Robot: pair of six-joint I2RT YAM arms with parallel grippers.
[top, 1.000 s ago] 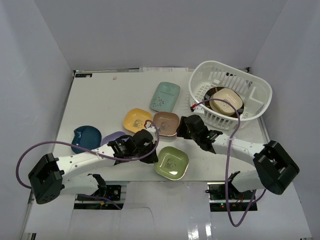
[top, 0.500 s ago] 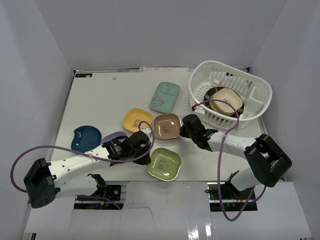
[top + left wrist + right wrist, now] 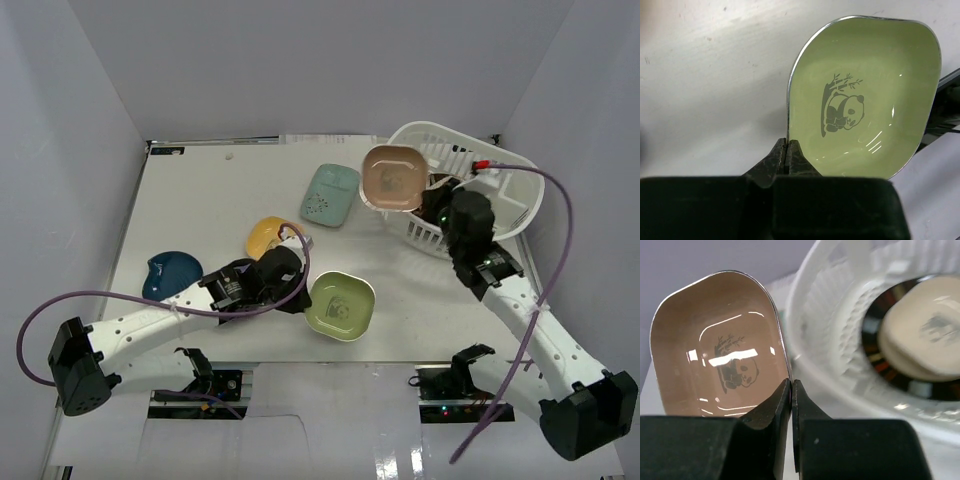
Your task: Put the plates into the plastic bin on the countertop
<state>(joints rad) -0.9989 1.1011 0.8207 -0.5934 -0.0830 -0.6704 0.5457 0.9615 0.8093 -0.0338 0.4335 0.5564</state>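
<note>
Right gripper (image 3: 791,382) is pinching the brown rounded-square plate (image 3: 393,178) by its rim, jaws pressed onto the thin edge with nothing behind it. The plate is hanging high and tilted, just outside the left rim of the large white slotted plastic bin (image 3: 505,225), not yet over the opening. Inside the bin a cream plate (image 3: 925,335) is lying on a round black-rimmed plate (image 3: 874,332).

Left gripper (image 3: 786,143) is likewise clamping the green rounded-square plate (image 3: 341,305) at its edge, low and near the front of the white countertop (image 3: 200,200); it looks tipped up off the surface (cannot confirm full clearance).

Waiting on the countertop: mint oblong plate (image 3: 330,193), yellow plate (image 3: 266,236), dark blue plate (image 3: 172,275).

Risks from here, as I am judging them:
- Edge-only grip – either plate could be pivoting or slipping in the jaws under a quick swing.
- Brown plate is hanging above the bin wall; an advance that loses height would be knocking the rim and shoving the light bin.
- Opening the jaws too soon would be dropping it outside, or on the rim.
- A high release would be landing it hard on the cream plate.
- Purple cable (image 3: 562,205) is arching over the bin – possible snag.
</note>
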